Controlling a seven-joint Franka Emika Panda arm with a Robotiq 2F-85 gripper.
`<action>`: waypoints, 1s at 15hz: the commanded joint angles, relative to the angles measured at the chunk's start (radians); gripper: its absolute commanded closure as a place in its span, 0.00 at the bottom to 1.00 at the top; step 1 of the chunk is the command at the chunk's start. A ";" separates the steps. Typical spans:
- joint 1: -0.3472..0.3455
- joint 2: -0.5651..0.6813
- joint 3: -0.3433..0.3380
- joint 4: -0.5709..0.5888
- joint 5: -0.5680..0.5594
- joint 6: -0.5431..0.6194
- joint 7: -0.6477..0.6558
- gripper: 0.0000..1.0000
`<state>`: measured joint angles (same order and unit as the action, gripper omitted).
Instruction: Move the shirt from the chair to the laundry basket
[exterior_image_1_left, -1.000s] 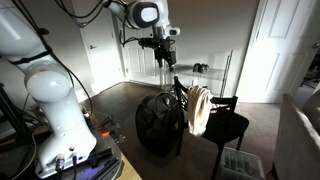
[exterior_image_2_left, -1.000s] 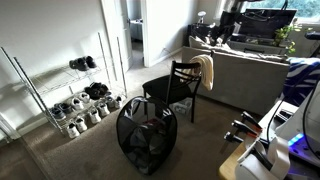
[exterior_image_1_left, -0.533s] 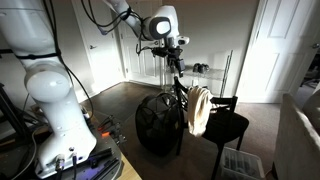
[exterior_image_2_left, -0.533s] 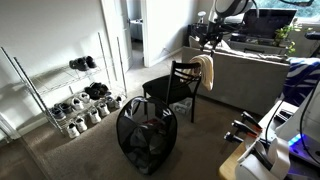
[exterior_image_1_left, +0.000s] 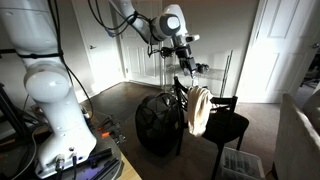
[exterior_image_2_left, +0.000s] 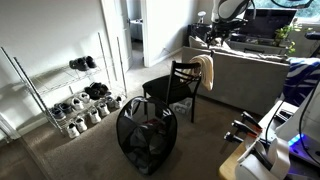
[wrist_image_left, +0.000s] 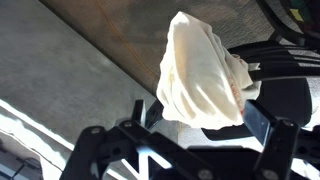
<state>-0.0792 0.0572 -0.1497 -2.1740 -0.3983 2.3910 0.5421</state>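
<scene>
Tool (exterior_image_1_left: 186, 63) hangs in the upper middle of an exterior view, above the chair back, its fingers spread wide and empty. Below, from the left: the laundry basket (exterior_image_1_left: 155, 125), then the shirt (exterior_image_1_left: 198, 110) draped over the back of the chair (exterior_image_1_left: 230, 126).

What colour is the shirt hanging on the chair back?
The shirt is plain cream, off-white; the wrist view shows it best.

Carpeted floor (exterior_image_2_left: 60, 160) with chair (exterior_image_2_left: 160, 89), laundry basket (exterior_image_2_left: 145, 135)
</scene>
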 joint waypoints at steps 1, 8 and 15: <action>-0.005 0.000 0.005 0.003 0.001 -0.004 -0.002 0.00; -0.005 0.084 0.006 0.077 0.022 -0.008 -0.055 0.00; -0.021 0.309 -0.024 0.285 0.115 -0.101 -0.131 0.00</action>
<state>-0.0817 0.2695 -0.1652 -1.9979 -0.3587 2.3506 0.4903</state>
